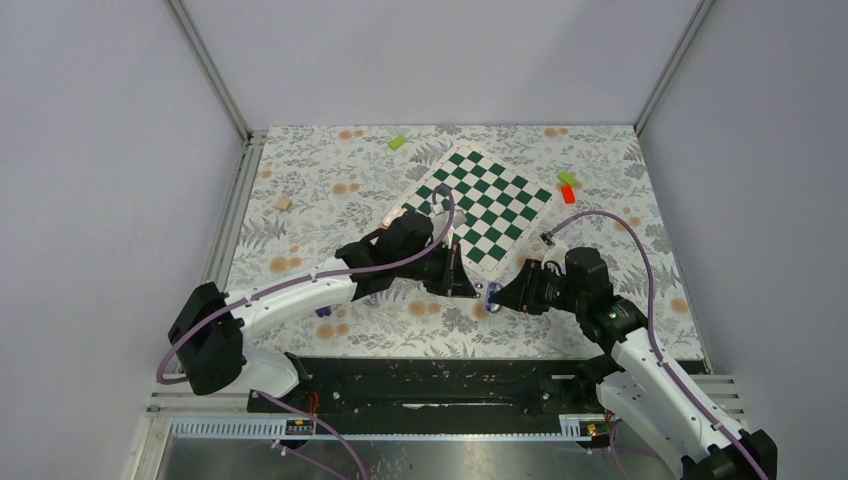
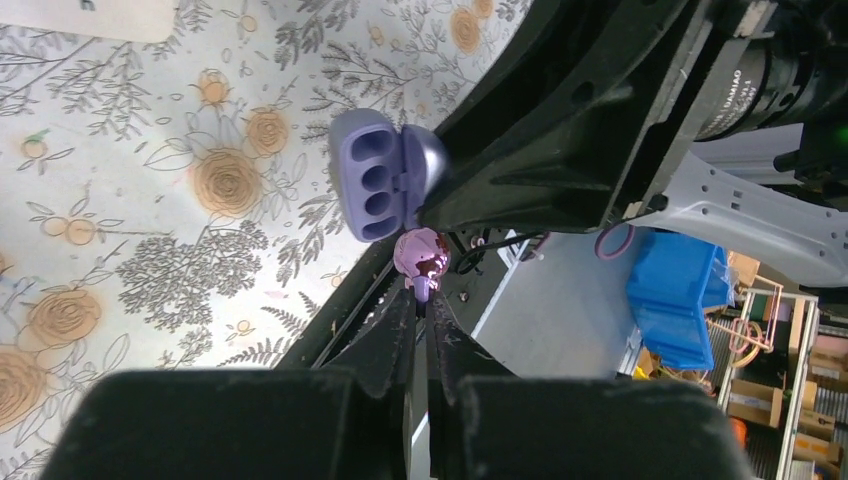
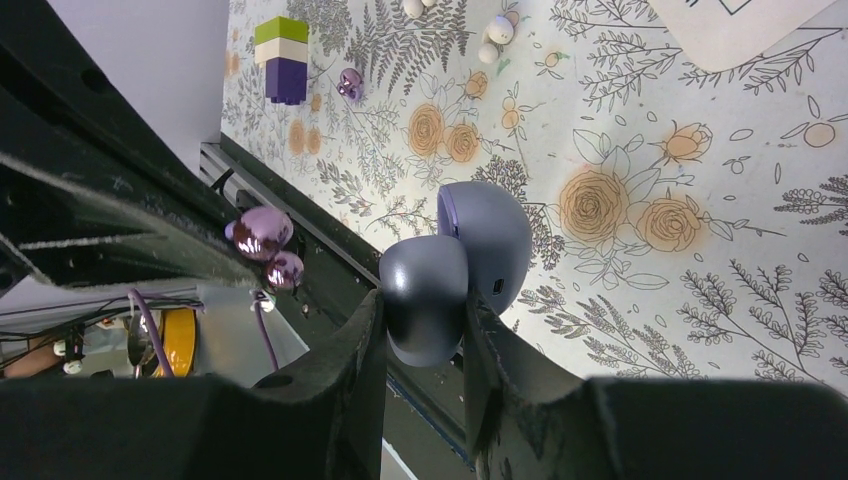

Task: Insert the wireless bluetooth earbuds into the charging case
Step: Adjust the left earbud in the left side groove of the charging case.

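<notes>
Charging case [image 2: 375, 185] is held open, lifted off the floral counter [image 3: 650, 120] near its front edge. The right jaws clamp one half, and the open face with its recesses is turned toward the left arm. The left jaws are closed on the thin stem of a glossy purple earbud [image 2: 420, 252]. Its rounded head sits just beside the case's lower rim; the foreshortened wrist view does not show whether the two touch. A second earbud [image 3: 350, 82] lies on the counter near the green-white-purple stacked block [image 3: 281, 58].

The step in hand looks like seating the held bud. To do it well, the head should be lined up squarely over one recess before any push, because a bud pinched by its stem can easily pivot. The right arm should hold the case rigid. Only one half is gripped, so a hard push may fold the hinge. The approach should be slow, and the left jaws should release only once the bud sits flush.
</notes>
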### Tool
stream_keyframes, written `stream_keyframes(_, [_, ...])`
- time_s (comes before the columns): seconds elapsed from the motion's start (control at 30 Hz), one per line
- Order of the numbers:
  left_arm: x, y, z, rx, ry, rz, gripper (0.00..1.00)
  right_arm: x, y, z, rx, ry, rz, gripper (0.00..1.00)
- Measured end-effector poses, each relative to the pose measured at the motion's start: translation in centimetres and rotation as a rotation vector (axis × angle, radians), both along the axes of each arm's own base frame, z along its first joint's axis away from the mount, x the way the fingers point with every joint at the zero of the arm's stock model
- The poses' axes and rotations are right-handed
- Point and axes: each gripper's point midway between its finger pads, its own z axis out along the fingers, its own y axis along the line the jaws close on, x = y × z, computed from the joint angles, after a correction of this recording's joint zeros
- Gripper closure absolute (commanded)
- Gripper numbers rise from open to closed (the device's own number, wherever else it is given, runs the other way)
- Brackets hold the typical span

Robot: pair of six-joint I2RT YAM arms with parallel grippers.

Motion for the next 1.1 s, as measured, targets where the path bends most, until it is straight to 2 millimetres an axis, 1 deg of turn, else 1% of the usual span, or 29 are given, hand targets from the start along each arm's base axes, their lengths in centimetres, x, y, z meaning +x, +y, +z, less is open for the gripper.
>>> stream_keyframes(0.13, [-0.7, -0.98, 0.21, -0.004, -0.002, -0.029, 1.0, 0.06, 0.11, 0.16, 0.007, -0.006, 0.004, 1.0])
stream_keyframes(0.2, [-0.84, -1.09, 0.04, 0.0, 0.001, -0.034, 1.0, 0.04, 0.17, 0.2, 0.011, -0.007, 0.006, 1.0])
stream_keyframes(0.5, [-0.76, -1.19, -0.62, 0.014, 0.012, -0.033, 1.0, -0.24, 0.47, 0.31, 0.032, -0.003, 0.025, 1.0])
stream_keyframes(1.1, [-0.72, -1.18, -0.62, 0.015, 0.011, -0.03, 1.0, -0.36, 0.61, 0.53, 0.044, -0.001, 0.031, 1.0])
